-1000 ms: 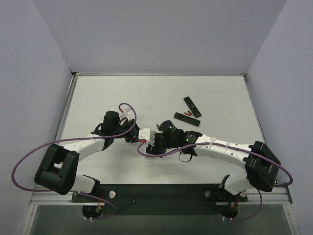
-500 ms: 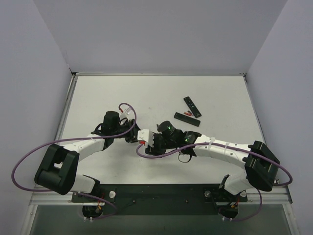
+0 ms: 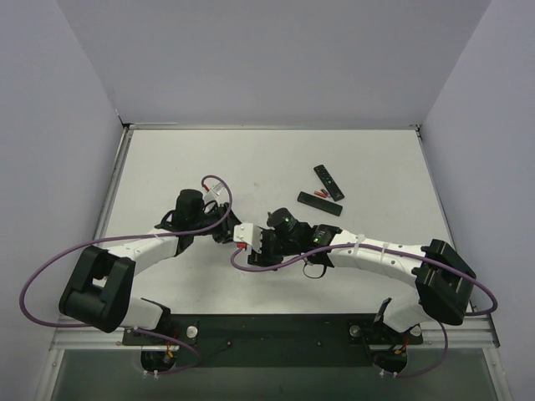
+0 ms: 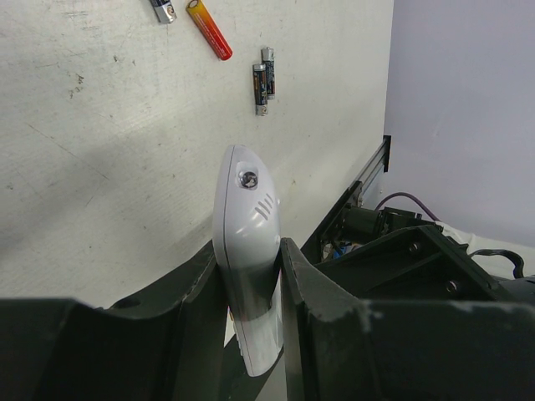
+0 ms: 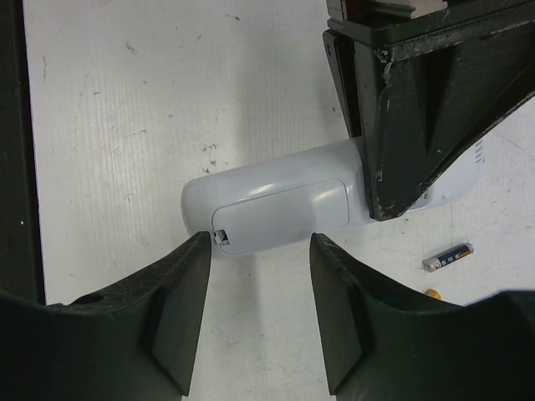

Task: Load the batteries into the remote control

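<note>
While left gripper [image 4: 249, 276] clamps white oblong plastic remote control [image 5: 276, 205], its cover end lies below right gripper [image 5: 257, 276], jaws parted, empty, long axis running jaw to jaw.

One battery [image 4: 164, 10] half off-frame

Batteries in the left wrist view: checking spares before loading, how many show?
4: a grey battery cut by the top edge, a red battery beside it, two dark batteries side by side. Others may lie outside.
</note>
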Robot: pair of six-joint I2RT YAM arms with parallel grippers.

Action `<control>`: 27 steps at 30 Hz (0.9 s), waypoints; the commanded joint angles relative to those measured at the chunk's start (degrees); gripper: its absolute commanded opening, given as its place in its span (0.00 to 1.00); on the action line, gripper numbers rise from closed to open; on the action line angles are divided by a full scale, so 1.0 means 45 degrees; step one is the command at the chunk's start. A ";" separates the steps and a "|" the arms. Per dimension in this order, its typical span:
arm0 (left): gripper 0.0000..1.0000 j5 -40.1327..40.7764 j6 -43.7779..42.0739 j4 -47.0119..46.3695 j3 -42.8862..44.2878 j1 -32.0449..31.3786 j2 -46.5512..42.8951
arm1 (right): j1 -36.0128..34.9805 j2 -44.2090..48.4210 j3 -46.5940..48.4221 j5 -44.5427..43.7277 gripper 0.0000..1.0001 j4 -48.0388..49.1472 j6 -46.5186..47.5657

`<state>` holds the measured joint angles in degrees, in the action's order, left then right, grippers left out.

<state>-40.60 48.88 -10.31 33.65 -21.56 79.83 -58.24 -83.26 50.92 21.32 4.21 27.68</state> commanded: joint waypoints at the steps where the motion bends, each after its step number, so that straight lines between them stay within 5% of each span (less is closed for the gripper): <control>1: 0.00 -0.0353 0.0094 -0.0523 0.0413 0.0084 -0.0377 | -0.0125 -0.0091 0.0365 -0.0362 0.46 -0.0134 0.0235; 27: 0.00 0.0465 -0.0744 0.0473 0.0257 0.0045 0.0110 | -0.0144 -0.0345 -0.1020 -0.2315 0.26 0.3712 -0.0936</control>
<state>-36.71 47.03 -10.04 33.65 -20.88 79.53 -59.00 -84.23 47.40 16.14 11.75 24.23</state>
